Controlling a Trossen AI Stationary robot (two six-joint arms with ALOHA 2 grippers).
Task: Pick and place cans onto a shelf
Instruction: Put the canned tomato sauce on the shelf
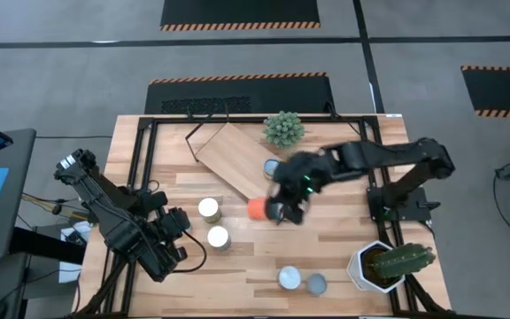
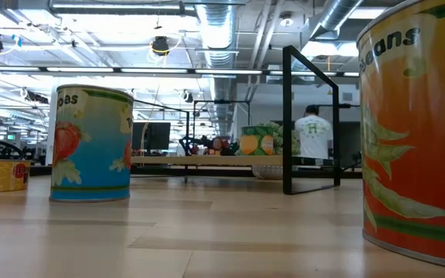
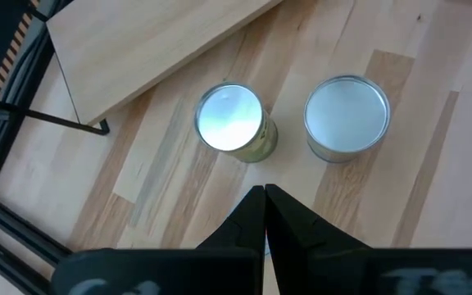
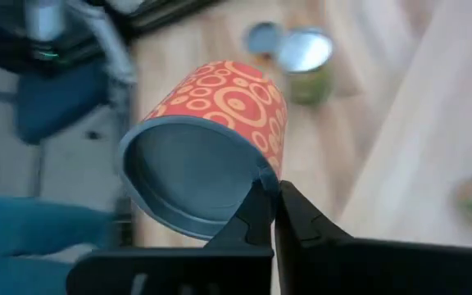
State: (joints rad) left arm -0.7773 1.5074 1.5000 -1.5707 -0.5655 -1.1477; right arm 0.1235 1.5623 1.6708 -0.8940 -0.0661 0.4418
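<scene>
My right gripper point(image 1: 277, 210) is shut on an orange can with ring patterns point(image 4: 220, 123), which also shows in the high view point(image 1: 257, 208), just near of the shelf point(image 1: 230, 155). The shelf is a light wooden board lying slantwise. One can point(image 1: 271, 167) stands at the shelf's right edge. Two cans point(image 1: 208, 208) point(image 1: 218, 237) stand on the table in front of my left gripper point(image 3: 265, 201), which is shut and empty; the left wrist view shows them point(image 3: 229, 119) point(image 3: 347, 115). Two more cans point(image 1: 289, 278) point(image 1: 317, 283) stand near the front edge. My right gripper holds the orange can at the rim of its grey end face point(image 4: 262, 179), with the two fingers closed together on that edge. The can lies tipped on its side, its grey end toward the wrist and its patterned wall pointing away from the fingers.
A white pot with a cactus point(image 1: 388, 264) stands at the front right and a small green plant point(image 1: 283, 128) at the far edge behind the shelf. The low view shows a blue can point(image 2: 91, 143), a large orange can point(image 2: 416, 131) and the shelf's black frame point(image 2: 311, 123).
</scene>
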